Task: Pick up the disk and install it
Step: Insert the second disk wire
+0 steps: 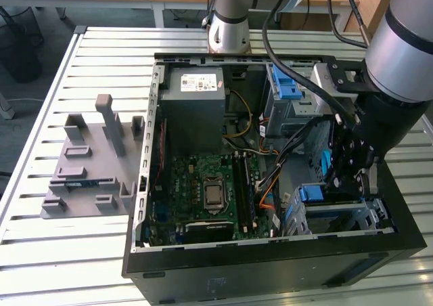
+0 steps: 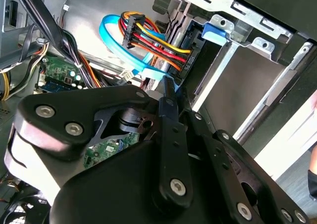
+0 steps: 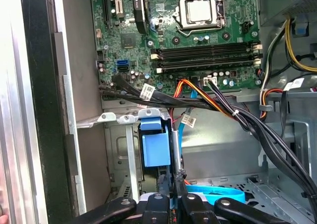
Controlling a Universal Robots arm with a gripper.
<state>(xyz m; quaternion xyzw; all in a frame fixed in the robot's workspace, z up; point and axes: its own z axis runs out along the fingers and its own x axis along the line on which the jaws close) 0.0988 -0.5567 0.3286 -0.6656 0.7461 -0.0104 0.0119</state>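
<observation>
Gripper fingers together, low in case beside drive cage; one disk seated inside.

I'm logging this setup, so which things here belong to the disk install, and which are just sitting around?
Job in hand:
disk, its blue bracket showing in the bay
gripper, right by that bracket
metal drive bay

Just lying about:
power-supply box
motherboard
grey moulded tray on the table
cables

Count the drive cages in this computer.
2: the far cage beside the power supply, the near cage by the gripper. The arm may hide others.
</observation>
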